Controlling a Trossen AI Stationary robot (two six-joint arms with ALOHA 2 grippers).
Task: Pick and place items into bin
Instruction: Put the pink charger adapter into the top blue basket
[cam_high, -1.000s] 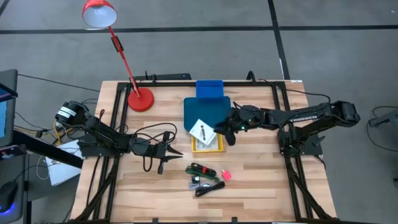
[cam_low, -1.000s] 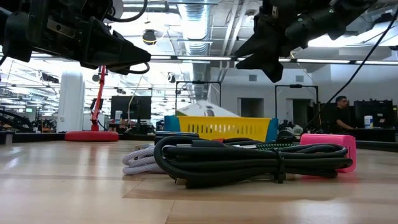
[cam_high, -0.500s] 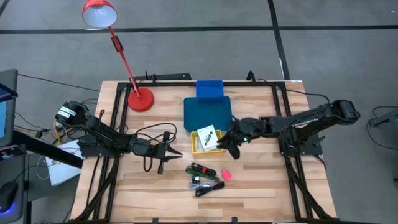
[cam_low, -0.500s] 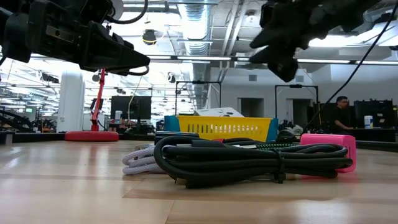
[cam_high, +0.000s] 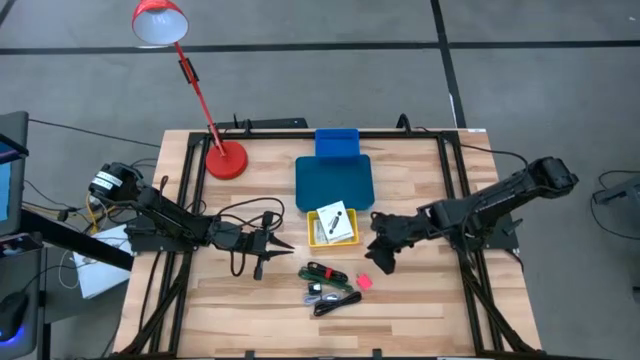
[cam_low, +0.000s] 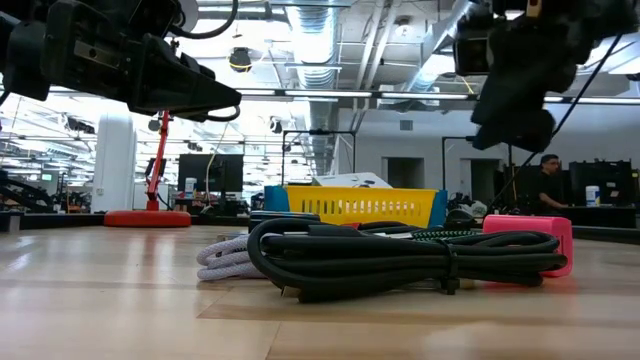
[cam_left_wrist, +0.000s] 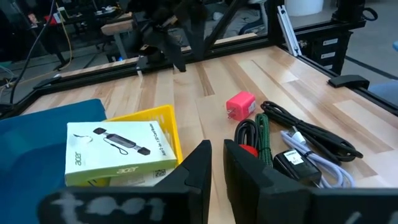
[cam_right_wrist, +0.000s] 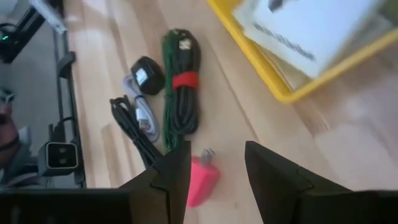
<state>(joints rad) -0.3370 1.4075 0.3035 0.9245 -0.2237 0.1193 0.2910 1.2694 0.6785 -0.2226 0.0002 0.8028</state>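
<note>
Right gripper (cam_high: 384, 259) swings off the yellow bin (cam_high: 333, 227), jaws open over the pink plug (cam_right_wrist: 202, 179): light, rigid, grip flat sides; left gripper (cam_high: 268, 243) closed.

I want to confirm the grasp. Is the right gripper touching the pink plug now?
Apart. In the low view the right gripper hangs clearly above the pink plug, with open background between them.

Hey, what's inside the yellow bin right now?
A white printed box lies on top in the yellow bin, filling most of it. A second white edge shows under it in the left wrist view; anything else beneath is covered.
</note>
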